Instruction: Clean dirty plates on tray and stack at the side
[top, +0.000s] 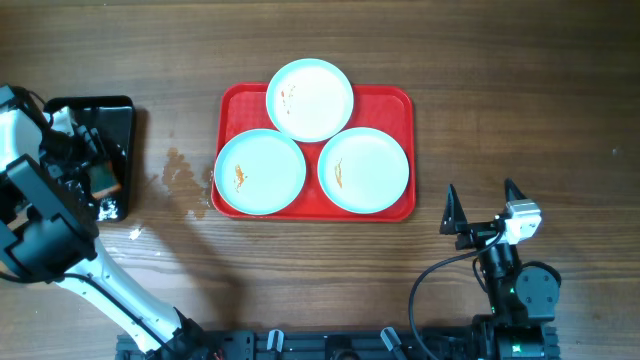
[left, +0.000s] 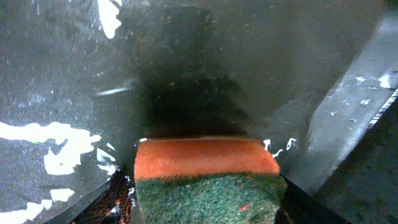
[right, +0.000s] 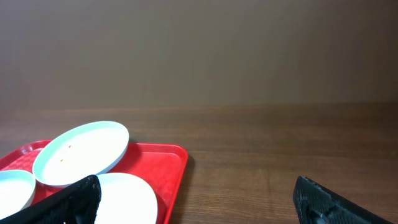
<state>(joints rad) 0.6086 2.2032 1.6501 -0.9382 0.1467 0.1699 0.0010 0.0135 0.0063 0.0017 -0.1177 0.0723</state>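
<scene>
Plates (top: 310, 99) tight together on tray (top: 386, 105)

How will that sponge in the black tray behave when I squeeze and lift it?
The sponge will probably squash, not stay stiff: orange foam backed with a green scouring layer. Likely soaked and drippy, since the black tray around it looks wet with white suds. The rough green face should resist slipping.

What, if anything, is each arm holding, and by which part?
Right gripper: nothing. A sponge sits in the left gripper, between its fingers; whether they grip it cannot be told.
</scene>
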